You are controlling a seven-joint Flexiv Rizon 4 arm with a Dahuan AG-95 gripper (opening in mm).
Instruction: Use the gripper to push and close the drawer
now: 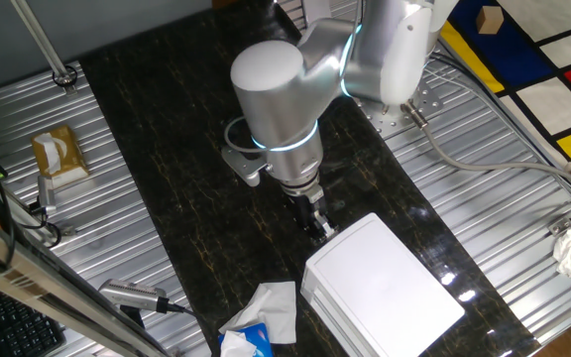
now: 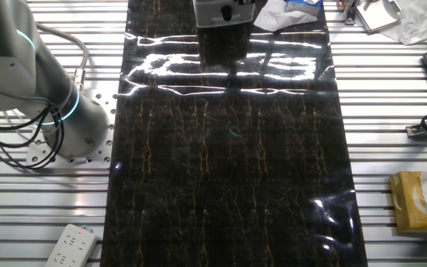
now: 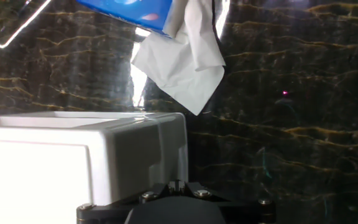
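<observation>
The white flat-topped box [image 1: 383, 286] sits on the dark marble-patterned mat, near its front. The drawer front [image 3: 169, 146] lies close against the box body, with only a thin seam showing. Its knob is hidden. My black gripper [image 1: 317, 220] points down at the box's far end and touches the drawer front. The fingers look pressed together and hold nothing. In the other fixed view the gripper's fingers are out of view. In the hand view only the gripper [image 3: 176, 185] base and finger roots show.
A crumpled white tissue [image 1: 271, 307] and a blue tissue pack [image 1: 241, 342] lie left of the box; they also show in the hand view [image 3: 182, 59]. A brown tissue box [image 1: 57, 154] sits on the metal slats at left. The arm's base [image 2: 73, 126] stands beside the mat.
</observation>
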